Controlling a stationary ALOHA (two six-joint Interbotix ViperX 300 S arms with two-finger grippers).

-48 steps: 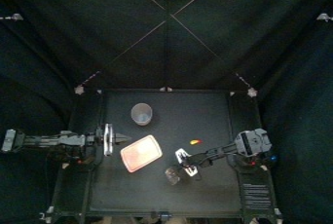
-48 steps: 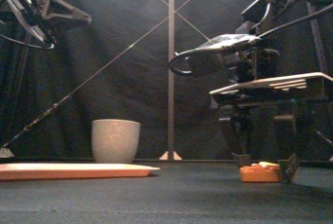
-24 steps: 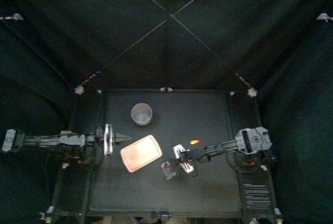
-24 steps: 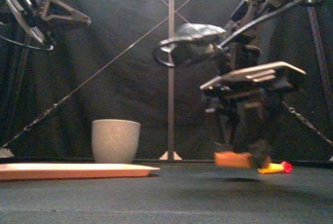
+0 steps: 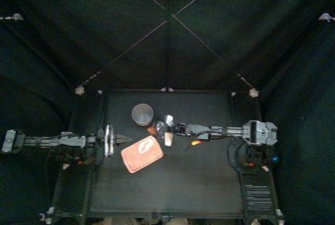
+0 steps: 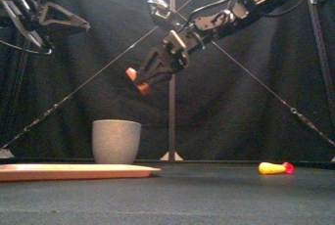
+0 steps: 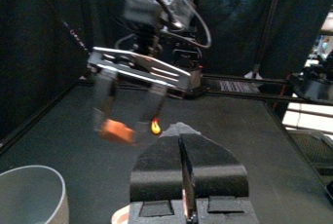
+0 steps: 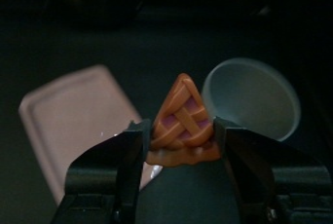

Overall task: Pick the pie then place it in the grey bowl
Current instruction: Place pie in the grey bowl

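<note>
At the far left the left pincer hangs high over the desk, its jaws pressed together with nothing between them, well apart from the work. Just to its right, and in front of and below the right pincer, a pink tray lies flat on the desk, bare. Behind the tray a grey cup stands upright, below the right pincer and a little to its left as seen from the front; from above, it sits just behind and to the left of that pincer's tip. The right arm comes in from the right and reaches past the middle, and the right pincer is clenched on the pie, a small wedge with a lattice top and an orange crust, one jaw on each flank. The pie hangs in the air, high above the desk and well above the cup's rim, roughly over the cup's right edge and touching nothing but the jaws. To the right of the pincer, under the stretched arm, a yellow toy with a red end lies on the desk.
</note>
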